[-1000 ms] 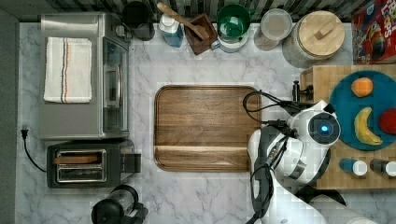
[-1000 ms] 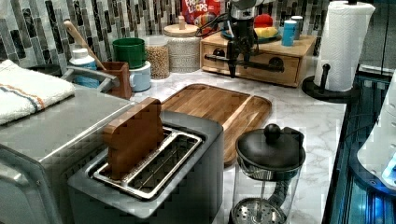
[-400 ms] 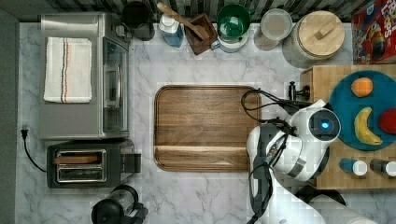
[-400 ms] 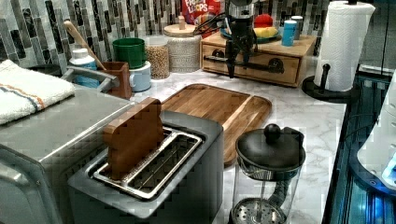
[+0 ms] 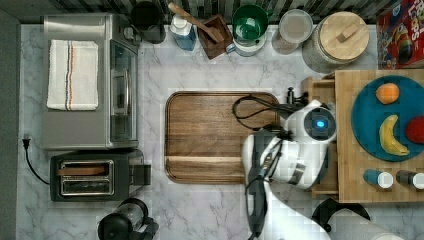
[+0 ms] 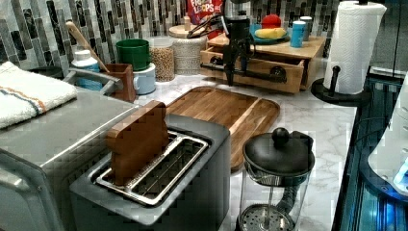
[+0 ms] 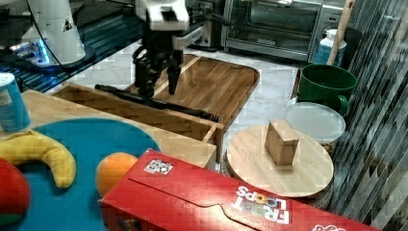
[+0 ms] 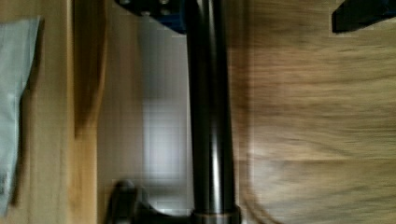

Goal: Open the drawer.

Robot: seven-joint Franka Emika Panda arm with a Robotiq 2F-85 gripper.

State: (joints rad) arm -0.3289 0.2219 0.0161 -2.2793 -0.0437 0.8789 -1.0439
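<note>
**Fingers on the bar, drawer part-way out**

Right view gives me the clearest read: the gripper (image 7: 157, 86) hangs straight down over the drawer (image 7: 144, 115), its fingers (image 7: 172, 81) straddling the long black bar handle (image 7: 154, 103) with one on each side. They sit close about the bar and look closed on it, which the wrist view supports, with the bar (image 8: 210, 116) running between the two dark tips.

The drawer belongs to the light-wood box standing at the worktop's (image 5: 225, 65) edge on the top view's right, carrying a blue plate (image 5: 370, 120) of fruit on its lid. In the left view the drawer front (image 6: 260, 77) stands a little proud of the box, and the right view shows a strip of its open inside behind the front panel. So I judge the pull to be under way, with the drawer only partly out.

The brown wooden tray (image 5: 215, 135) lies on the worktop just in front of the drawer, on the side it opens toward.

Next I would draw the handle straight out toward the tray, level and square to the front, so the drawer does not rack or drag the box along with it.
</note>
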